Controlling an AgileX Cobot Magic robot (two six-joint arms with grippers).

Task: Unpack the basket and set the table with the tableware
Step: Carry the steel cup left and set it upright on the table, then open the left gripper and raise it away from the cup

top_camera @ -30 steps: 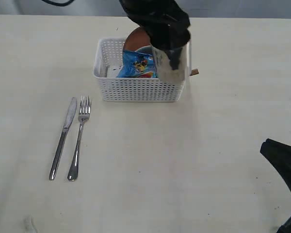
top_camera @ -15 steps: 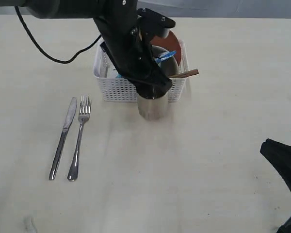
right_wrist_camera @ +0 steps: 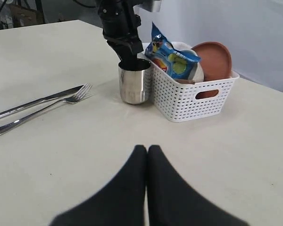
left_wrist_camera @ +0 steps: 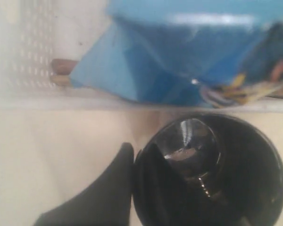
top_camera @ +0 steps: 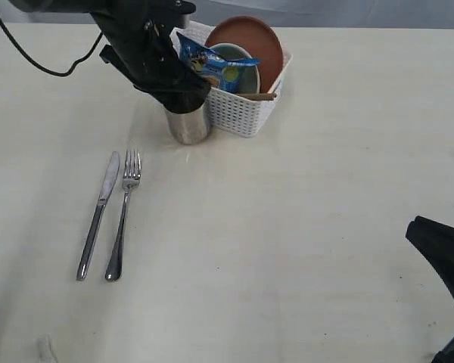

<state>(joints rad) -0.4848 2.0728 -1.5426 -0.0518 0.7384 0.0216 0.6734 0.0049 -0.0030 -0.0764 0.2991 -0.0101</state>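
My left gripper is shut on the rim of the steel cup, one finger inside it and one outside. The cup stands upright on the table, touching the white basket. In the basket lean a reddish-brown plate, a pale bowl and a brown wooden handle. The knife and fork lie side by side at the front left. At the near right my right gripper is shut and holds nothing.
A blue crisp bag sticks out of the basket, just behind the cup and over the bowl. The left arm's black cable trails over the table at the far left.
My left gripper has carried the cup out of the basket, down and to the left, onto the table beside it. The basket has slid back and turned. The right arm has not moved.
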